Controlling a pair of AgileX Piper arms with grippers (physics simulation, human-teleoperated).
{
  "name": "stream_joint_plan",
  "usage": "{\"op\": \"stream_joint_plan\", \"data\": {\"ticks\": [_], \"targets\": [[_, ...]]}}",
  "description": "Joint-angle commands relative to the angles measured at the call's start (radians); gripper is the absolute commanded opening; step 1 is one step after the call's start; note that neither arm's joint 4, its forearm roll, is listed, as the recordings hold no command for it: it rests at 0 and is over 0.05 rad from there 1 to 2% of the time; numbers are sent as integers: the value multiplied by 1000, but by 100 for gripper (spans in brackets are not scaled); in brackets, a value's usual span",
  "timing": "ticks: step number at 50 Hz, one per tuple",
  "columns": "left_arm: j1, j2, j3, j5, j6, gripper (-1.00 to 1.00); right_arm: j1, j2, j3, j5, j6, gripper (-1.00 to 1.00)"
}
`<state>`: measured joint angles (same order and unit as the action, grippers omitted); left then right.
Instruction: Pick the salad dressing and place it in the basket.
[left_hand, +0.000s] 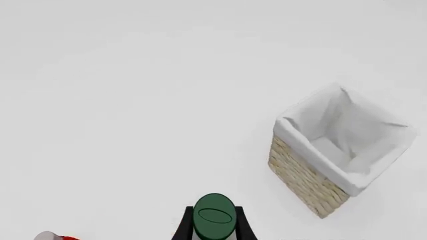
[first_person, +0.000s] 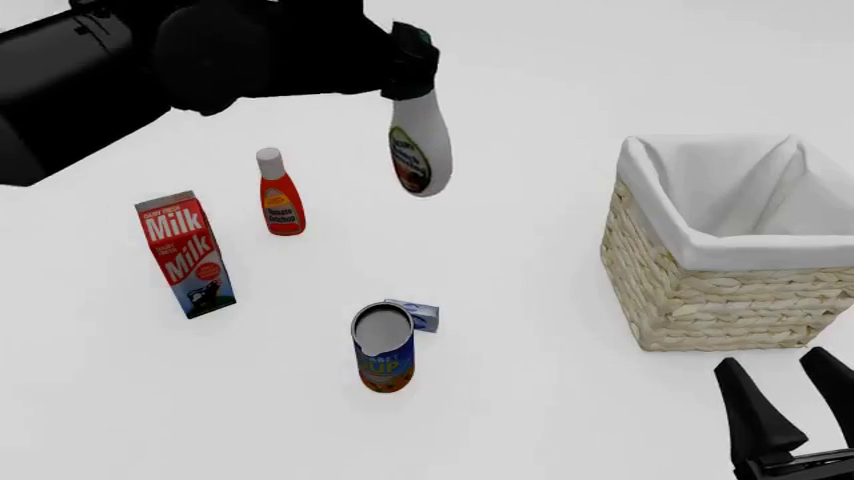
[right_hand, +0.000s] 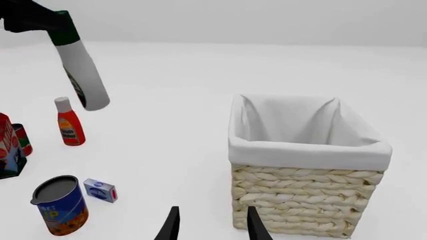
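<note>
White tabletop (first_person: 561, 400) spread bare and featureless under everything. Clamped by its dark green cap in the left gripper (first_person: 400, 62), the salad dressing (first_person: 420, 145) hung clear of the surface, well apart from the basket (first_person: 727, 290) at about four o'clock from it. Its body dangled tilted below the neck, so the smooth, rigid bottle would likely swing; a grasp around the waist looked steadier. Idle at five o'clock, the right gripper (first_person: 787, 400) stood with jaws parted, holding nothing.

The milk carton (first_person: 186, 254) reads "Milk" twice; the red bottle's label reads "Tomato Ketchup".
</note>
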<state>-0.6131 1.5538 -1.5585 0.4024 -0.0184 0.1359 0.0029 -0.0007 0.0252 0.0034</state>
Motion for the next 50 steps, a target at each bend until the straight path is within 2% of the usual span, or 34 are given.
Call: {"op": "stream_joint_plan", "data": {"ticks": [1, 20, 25, 26, 28, 32, 38, 50], "targets": [[-86, 13, 0, -39, -31, -100, 1, 0, 0, 1, 4, 100], [-131, 23, 35, -74, -48, -100, 5, -2, 1, -5, 2, 100], [-133, 20, 45, -80, -47, -100, 21, 0, -1, 1, 1, 100], [-131, 21, 46, -82, -46, -100, 32, 2, -3, 1, -19, 100], [-132, 19, 48, -82, -47, -100, 44, 11, -18, 13, -5, 100], [-136, 17, 52, -83, -44, -100, 79, 75, -74, 20, -64, 100], [-135, 16, 47, -79, -42, -100, 137, 176, -193, 59, -75, 100], [-136, 17, 61, -88, -39, -100, 204, 396, -408, 109, -148, 100]]}}
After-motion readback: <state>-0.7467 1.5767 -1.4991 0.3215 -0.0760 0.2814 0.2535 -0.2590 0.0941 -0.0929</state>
